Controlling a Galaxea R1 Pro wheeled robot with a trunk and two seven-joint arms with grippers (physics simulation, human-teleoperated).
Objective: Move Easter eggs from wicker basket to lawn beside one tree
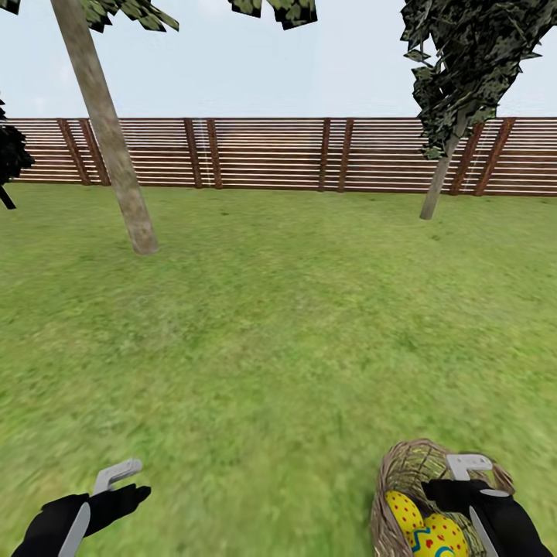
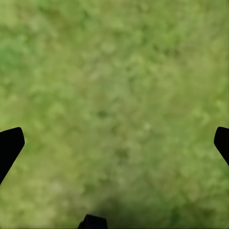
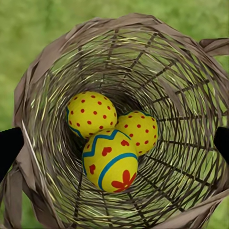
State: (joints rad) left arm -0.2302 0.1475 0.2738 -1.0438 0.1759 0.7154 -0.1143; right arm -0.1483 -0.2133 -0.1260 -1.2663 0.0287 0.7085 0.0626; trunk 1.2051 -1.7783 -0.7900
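The wicker basket (image 1: 402, 472) stands on the lawn (image 1: 271, 348) at the near right, and its braided rim (image 3: 43, 62) rings the right wrist view. Three yellow Easter eggs lie together at its bottom: a red-dotted egg (image 3: 90, 114), a second red-dotted egg (image 3: 139, 131) and an egg with teal zigzag bands (image 3: 109, 162). Two eggs (image 1: 422, 526) show from the head camera. My right gripper (image 1: 468, 480) hangs open over the basket mouth, fingertips (image 3: 9, 148) wide apart. My left gripper (image 1: 124, 483) is open over bare grass (image 2: 114, 95). The slanted pale tree (image 1: 112, 155) stands far left.
A slim straight-trunked tree (image 1: 441, 178) with ragged foliage rises at the far right. A brown slatted fence (image 1: 271, 155) closes the back of the garden. Dark foliage (image 1: 9, 158) pokes in at the left edge. Open grass stretches from me to the trunks.
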